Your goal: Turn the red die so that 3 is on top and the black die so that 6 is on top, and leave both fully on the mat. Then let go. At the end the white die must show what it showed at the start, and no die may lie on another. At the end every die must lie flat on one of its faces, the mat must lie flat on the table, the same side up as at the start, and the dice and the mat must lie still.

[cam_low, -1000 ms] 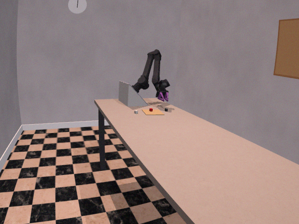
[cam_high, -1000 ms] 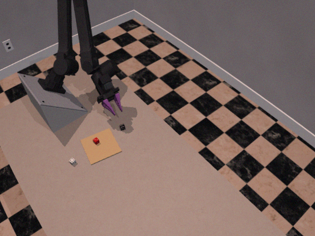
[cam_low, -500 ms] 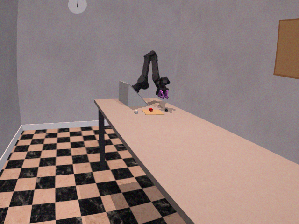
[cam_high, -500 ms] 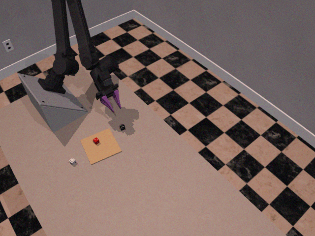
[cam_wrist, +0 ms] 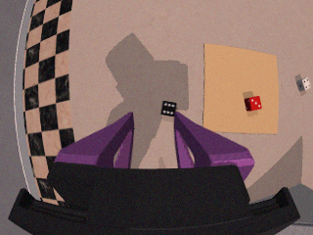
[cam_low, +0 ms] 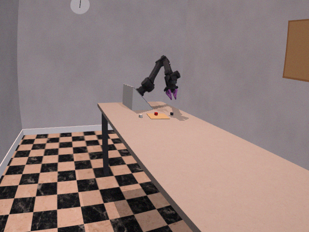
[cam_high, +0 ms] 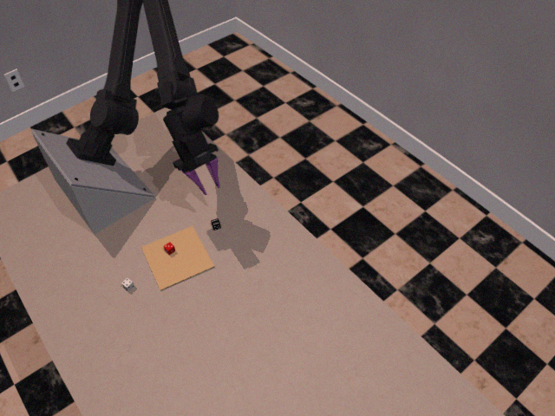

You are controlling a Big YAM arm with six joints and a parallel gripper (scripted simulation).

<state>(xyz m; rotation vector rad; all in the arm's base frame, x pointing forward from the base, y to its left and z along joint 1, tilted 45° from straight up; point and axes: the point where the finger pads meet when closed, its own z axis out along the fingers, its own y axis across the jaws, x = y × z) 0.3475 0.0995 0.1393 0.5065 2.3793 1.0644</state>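
The black die point(cam_high: 215, 224) lies on the table just off the far right corner of the orange mat point(cam_high: 178, 256), apart from it. The red die point(cam_high: 168, 248) lies flat on the mat, towards its far side. The white die point(cam_high: 127, 283) lies on the table to the left of the mat. My gripper point(cam_high: 210, 189) hangs well above the table, up and behind the black die, with its purple fingers partly open and nothing between them. In the wrist view the black die point(cam_wrist: 168, 109) shows just beyond the fingertips, with the mat point(cam_wrist: 242, 88) and red die point(cam_wrist: 253, 102) to the right.
The arm's grey wedge base point(cam_high: 94, 183) stands at the back left of the table. The table's right edge runs close behind the black die, with the checkered floor below. The white die also shows at the far right of the wrist view point(cam_wrist: 303, 82).
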